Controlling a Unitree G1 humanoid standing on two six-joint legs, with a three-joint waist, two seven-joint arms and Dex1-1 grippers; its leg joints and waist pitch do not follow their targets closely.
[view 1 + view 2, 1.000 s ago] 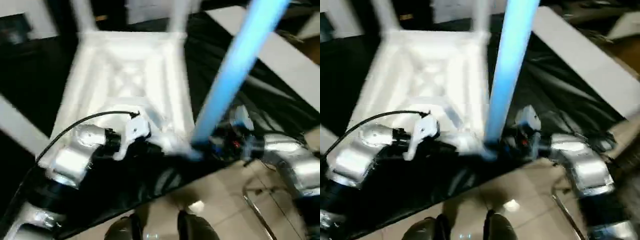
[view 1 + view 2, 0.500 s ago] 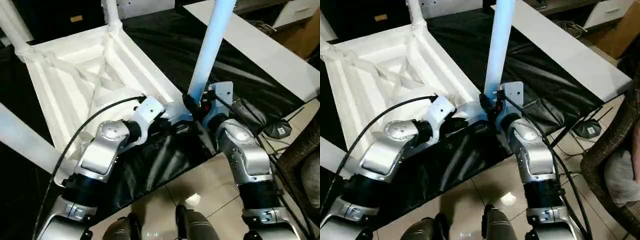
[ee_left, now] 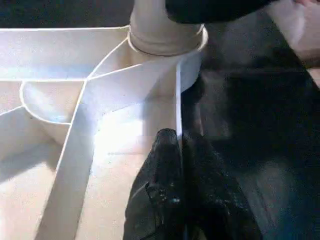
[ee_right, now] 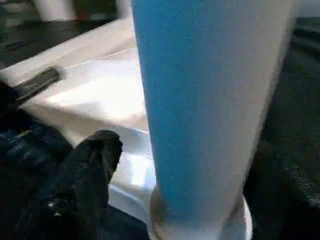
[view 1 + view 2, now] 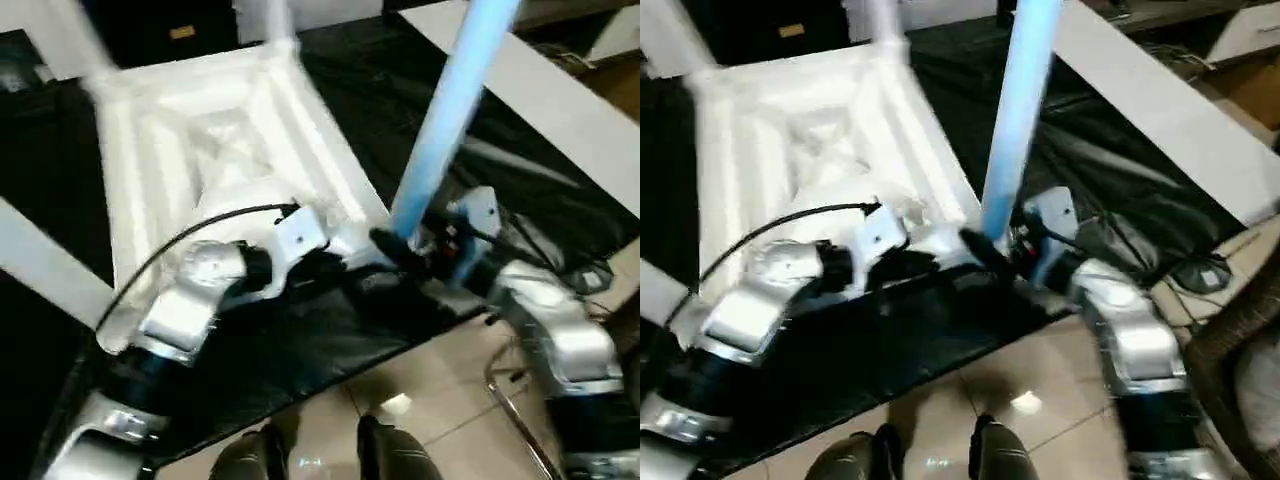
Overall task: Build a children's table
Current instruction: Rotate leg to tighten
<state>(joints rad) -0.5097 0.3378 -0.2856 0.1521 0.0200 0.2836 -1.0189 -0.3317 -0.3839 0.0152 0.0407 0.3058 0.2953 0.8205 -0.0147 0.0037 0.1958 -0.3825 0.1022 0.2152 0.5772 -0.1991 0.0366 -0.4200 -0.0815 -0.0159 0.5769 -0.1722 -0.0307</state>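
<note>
The children's table (image 5: 230,130) lies upside down on the black-covered surface, its ribbed underside facing up. A white leg (image 5: 450,110) stands in the near right corner socket (image 3: 167,42). Other legs rise at the far corners (image 5: 265,20), and one crosses the left edge (image 5: 40,255). My left gripper (image 3: 177,137) is shut on the thin rim wall of the tabletop, just beside that socket. My right gripper (image 5: 395,245) is at the base of the standing leg (image 4: 200,100). It is open, and its one visible finger (image 4: 95,155) stands a little off the leg.
A long white board (image 5: 560,100) lies on the black surface to the right. The surface's front edge runs just under my forearms, with tiled floor and my feet (image 5: 320,455) below. A metal frame (image 5: 510,400) and a wicker seat (image 5: 1240,320) stand at the right.
The head camera has swung, shifting the whole picture. My right gripper's fingers have spread away from the leg's base. The left gripper keeps its hold on the rim.
</note>
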